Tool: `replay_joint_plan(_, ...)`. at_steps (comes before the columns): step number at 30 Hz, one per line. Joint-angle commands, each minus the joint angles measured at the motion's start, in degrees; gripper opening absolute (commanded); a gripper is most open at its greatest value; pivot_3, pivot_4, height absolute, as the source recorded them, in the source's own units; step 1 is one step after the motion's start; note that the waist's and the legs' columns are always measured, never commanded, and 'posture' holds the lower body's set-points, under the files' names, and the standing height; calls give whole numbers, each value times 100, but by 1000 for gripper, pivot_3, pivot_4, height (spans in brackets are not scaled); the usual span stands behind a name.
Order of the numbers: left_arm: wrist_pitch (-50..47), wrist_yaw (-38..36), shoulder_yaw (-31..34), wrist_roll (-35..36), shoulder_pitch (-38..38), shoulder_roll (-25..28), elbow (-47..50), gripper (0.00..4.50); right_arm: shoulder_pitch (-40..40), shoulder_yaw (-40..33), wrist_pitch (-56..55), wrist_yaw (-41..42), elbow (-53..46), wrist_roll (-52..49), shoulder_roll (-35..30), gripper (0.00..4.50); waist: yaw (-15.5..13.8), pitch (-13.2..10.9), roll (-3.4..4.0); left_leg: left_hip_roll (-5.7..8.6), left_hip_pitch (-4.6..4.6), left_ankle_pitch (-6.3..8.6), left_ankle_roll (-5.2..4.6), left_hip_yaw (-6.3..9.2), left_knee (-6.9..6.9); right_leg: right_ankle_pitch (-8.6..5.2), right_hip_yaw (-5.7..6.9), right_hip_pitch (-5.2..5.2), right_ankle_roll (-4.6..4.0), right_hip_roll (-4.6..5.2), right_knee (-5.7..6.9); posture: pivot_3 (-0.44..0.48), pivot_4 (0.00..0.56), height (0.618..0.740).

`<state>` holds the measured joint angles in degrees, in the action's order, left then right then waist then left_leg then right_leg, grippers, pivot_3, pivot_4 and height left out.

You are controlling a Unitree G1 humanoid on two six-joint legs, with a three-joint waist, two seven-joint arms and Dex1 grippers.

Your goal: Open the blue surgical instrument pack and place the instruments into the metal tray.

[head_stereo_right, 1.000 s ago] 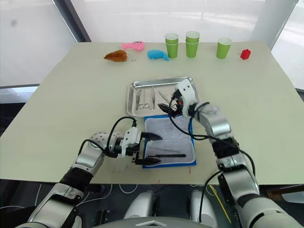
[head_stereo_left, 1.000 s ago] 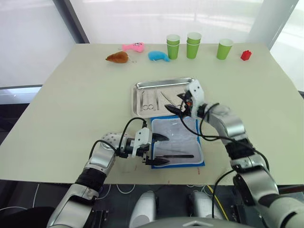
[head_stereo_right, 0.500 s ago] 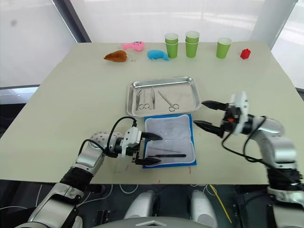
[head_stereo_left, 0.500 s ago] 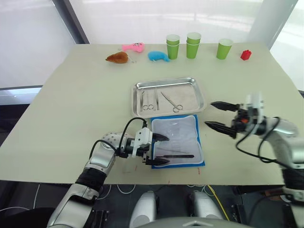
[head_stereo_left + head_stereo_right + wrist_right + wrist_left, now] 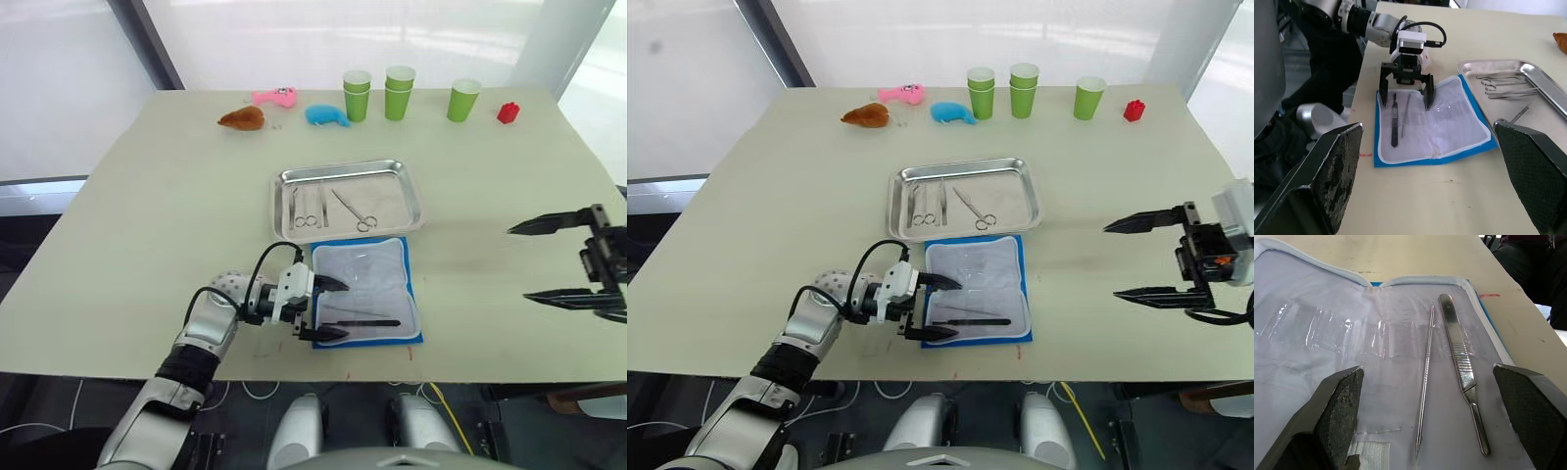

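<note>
The blue surgical instrument pack lies open near the table's front edge, white lining up. Two thin instruments rest on its near part: a flat handle and a slim probe. My left gripper stands open at the pack's left edge, its fingers on either side of those two tools. Just behind the pack sits the metal tray, holding ring-handled scissors and forceps. My right gripper hangs open and empty over the table's right side, well away from pack and tray.
Along the far edge stand green cups, some of them stacked, a red block, a blue plush, a pink toy and a brown toy. Bare tabletop lies left of the tray.
My right gripper has swung from the tray's near right corner out to the table's right side, open throughout the move. The left gripper and the pack have stayed put.
</note>
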<state>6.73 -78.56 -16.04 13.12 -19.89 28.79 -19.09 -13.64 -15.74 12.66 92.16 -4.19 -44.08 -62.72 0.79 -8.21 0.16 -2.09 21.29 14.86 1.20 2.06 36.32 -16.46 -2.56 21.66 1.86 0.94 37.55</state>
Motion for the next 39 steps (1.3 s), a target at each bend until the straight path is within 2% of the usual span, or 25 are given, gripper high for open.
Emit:
replay_joint_plan(1, -326, -26, -431, -577, 429, 146, -855, 4500, -123, 120, -190, 34, -75, -151, -50, 4466, 1, 0, 0, 0, -1, 0, 0, 0, 0, 0, 0, 0, 0, -1, 0, 0, 150, 740)
replay_joint_plan(4, -320, -15, -432, -584, 417, 138, -867, 4500, -183, 408, -303, -87, -208, 235, 320, 4466, 6, 0, 0, -1, -2, 0, 0, -2, -1, 0, -1, 0, 0, -1, 0, 0, 150, 740)
replay_joint_plan(15, -355, 36, -438, -578, 357, 61, -877, 4500, -88, 1805, -686, -1763, -568, 1948, 1894, 4466, 0, 1, -1, -1, -2, 0, 0, -1, -2, 13, -1, 1, 22, -4, 2, 0, 150, 740)
replay_joint_plan(19, -341, 29, -437, -588, 321, 61, -926, 4500, -244, 2227, -918, -2371, -364, 2610, 2425, 4466, 0, 0, -3, -1, -7, 0, 0, 0, -2, 12, -1, 1, 21, -4, 4, 0, 150, 740)
replay_joint_plan(25, -363, 74, -428, -586, 268, 17, -950, 4500, -432, 2920, -1369, -2822, 214, 3414, 3082, 4466, -9, 0, -6, 0, -10, 0, 0, 0, -1, 13, -1, 0, 21, -4, 6, 0, 150, 740)
replay_joint_plan(33, -387, 75, -418, -565, 329, 60, -848, 4500, -481, 3385, -1532, -2808, 630, 3840, 3295, 4466, -12, 3, -5, 1, -12, -1, -1, 0, 2, 13, -3, -1, 20, -4, 14, 0, 150, 740)
replay_joint_plan(39, -429, 78, -415, -542, 396, 103, -742, 4500, -588, 3367, -1401, -2964, 910, 3967, 3315, 4466, -1, 7, -11, 0, -23, -1, -1, -2, 2, 11, -6, -8, 16, -5, 18, 0, 150, 740)
